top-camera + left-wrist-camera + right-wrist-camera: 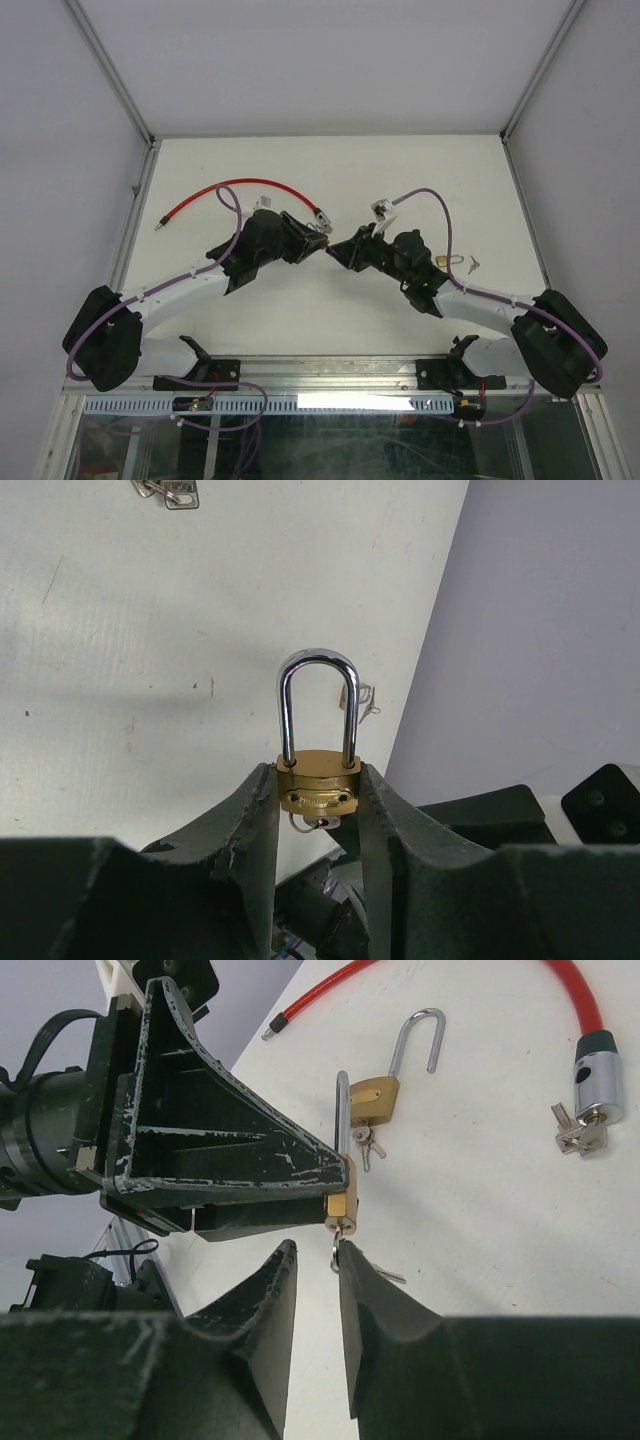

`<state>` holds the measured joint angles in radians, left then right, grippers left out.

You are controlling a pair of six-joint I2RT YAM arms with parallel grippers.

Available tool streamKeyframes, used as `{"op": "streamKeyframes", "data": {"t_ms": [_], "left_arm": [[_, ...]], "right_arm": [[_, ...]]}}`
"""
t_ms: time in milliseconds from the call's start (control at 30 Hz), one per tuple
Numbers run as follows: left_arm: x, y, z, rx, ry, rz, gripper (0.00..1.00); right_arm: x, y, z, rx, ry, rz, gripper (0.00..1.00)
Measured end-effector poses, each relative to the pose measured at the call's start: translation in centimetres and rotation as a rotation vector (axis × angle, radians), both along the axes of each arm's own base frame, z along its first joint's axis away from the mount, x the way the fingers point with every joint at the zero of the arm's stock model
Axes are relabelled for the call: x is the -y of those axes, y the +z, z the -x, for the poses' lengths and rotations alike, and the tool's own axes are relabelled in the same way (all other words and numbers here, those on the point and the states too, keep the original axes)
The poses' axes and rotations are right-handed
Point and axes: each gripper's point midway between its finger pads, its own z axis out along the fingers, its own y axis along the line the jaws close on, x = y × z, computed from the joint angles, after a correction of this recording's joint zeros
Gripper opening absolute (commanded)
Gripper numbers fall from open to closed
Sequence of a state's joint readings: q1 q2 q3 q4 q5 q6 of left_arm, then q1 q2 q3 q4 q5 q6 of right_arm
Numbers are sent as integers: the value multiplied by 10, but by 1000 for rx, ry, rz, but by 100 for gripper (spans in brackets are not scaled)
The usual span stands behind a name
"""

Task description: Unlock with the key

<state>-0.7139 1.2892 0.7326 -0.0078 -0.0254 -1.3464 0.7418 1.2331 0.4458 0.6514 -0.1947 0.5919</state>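
Padlock (320, 785) is up off the tabletop (480, 1240), between my two arms near the middle of the workspace. The left tool (318, 772) is closed on its brass body, one finger on each narrow side.

In the left wrist view, the padlock's long axis runs up and down in the picture. The shackle (318, 670) is seated in the body and points up in the picture, with the tabletop behind it. The keyway face looks down, away from the camera.

From the right wrist, the same lock stands on end at the tip of the left tool, shackle up in the picture. The key (336, 1252) sticks out of its lower end, in line with the lock's long axis.

The right tool (318, 1250) has its fingers narrowly apart. The key sits at their tips, close against one finger, but I cannot tell whether it is pinched.

A second padlock (375, 1100) lies beyond with its shackle swung open. A loose key (385, 1275) and a red cable lock (575, 995) also lie on the tabletop.
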Motion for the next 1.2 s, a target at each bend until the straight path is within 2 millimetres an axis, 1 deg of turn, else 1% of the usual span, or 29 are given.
{"op": "streamKeyframes", "data": {"t_ms": [167,400,567,867,1000,1200], "left_arm": [[-1,-2,1,-8,0,-8,0],[-2,-5,2,-18,-1,-16,0],[-3,-7,3,-23,0,-20,0],[-4,-9,4,-32,0,-28,0],[-4,-11,5,-40,0,-35,0],[-5,-12,6,-42,-1,-37,0]], "right_arm": [[-2,-3,-4,0,-7,14,16],[-4,-9,-9,-10,-19,29,10],[-8,-11,-5,-7,-6,40,9],[-9,-14,-3,-10,-10,57,10],[-9,-16,-2,-9,-9,67,0],[-10,-17,-2,-6,-15,77,0]]}}
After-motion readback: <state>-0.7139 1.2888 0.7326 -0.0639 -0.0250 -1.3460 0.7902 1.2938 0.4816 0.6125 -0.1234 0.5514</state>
